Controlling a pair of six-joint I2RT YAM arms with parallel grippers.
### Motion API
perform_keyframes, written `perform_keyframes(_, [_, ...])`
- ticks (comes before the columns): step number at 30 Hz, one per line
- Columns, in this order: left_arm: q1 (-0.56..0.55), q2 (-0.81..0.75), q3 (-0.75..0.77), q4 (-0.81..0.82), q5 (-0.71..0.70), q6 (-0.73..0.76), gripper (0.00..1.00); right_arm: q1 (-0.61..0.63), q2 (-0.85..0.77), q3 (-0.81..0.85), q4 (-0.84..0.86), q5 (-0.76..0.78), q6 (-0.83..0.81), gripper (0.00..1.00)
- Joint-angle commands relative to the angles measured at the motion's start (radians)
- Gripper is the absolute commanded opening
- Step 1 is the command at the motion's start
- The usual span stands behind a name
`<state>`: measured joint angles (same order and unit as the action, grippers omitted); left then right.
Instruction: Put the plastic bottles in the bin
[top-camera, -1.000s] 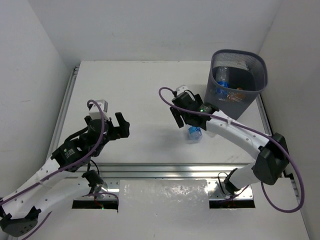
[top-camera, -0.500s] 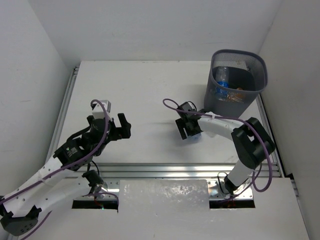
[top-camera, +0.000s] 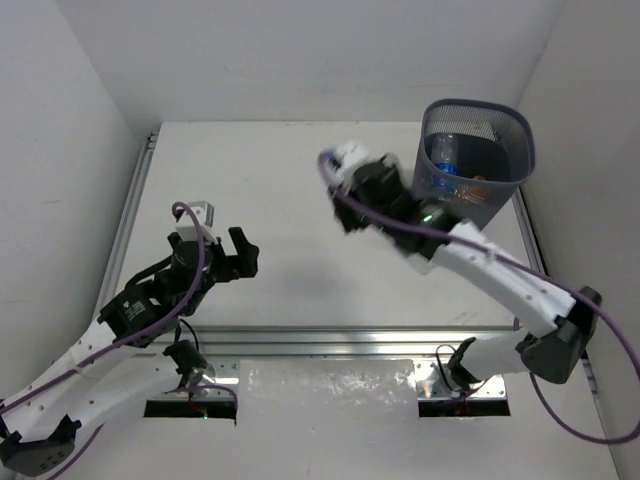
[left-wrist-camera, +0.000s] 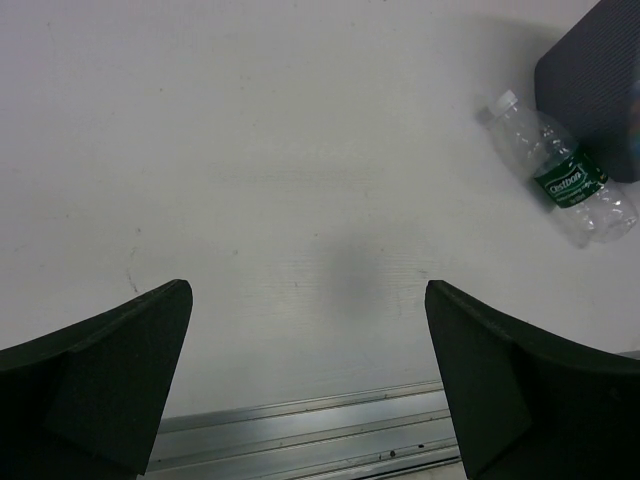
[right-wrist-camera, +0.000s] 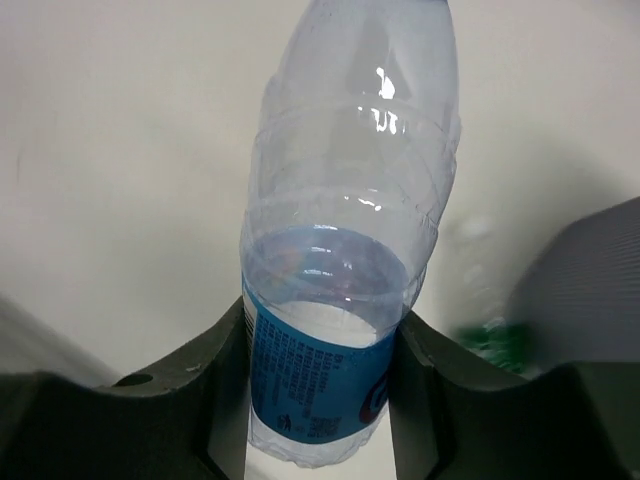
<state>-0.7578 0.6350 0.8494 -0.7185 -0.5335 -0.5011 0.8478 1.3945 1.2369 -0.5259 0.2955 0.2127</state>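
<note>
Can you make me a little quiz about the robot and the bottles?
1. True or false: the left gripper is holding a bottle.
2. The held bottle in the right gripper has a label of which colour? A green, B blue, C orange.
3. Fill the gap: the green-labelled bottle lies on the table beside the ____.
Key: 1 false, its jaws are open and empty; 2 B; 3 bin.

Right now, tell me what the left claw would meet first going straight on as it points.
Probably bare table: the left claw aims down at it. The green-labelled bottle beside the bin lies off to the side.
</note>
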Motion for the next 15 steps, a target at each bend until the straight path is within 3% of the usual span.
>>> perform_keyframes(1, [0.003,-0.012,-0.003,0.04,0.004,0.013,1.0,-0.235,-0.034,0.272,-0.179,0.091,-0.098,0.29])
perform_keyframes(5, [0.003,-0.014,-0.003,0.044,0.009,0.015,1.0,-0.475,0.041,0.47,-0.312,0.06,-0.133,0.34])
perform_keyframes(6, [0.003,-0.014,-0.001,0.045,0.012,0.016,1.0,-0.536,0.064,0.49,-0.318,0.059,-0.14,0.45])
perform_keyframes(9, [0.003,-0.011,-0.001,0.047,0.018,0.018,1.0,-0.645,0.142,0.603,-0.367,0.017,-0.107,0.56])
perform_keyframes(11, [0.003,-0.008,-0.004,0.047,0.021,0.021,1.0,-0.674,0.181,0.65,-0.416,0.083,-0.069,0.91])
perform_keyframes(12, [0.002,-0.006,-0.006,0.05,0.029,0.022,1.0,-0.681,0.202,0.667,-0.419,0.111,-0.061,0.99])
perform_keyframes(15, [0.002,0.003,-0.01,0.063,0.052,0.036,1.0,-0.647,0.218,0.791,-0.453,0.064,-0.059,0.99])
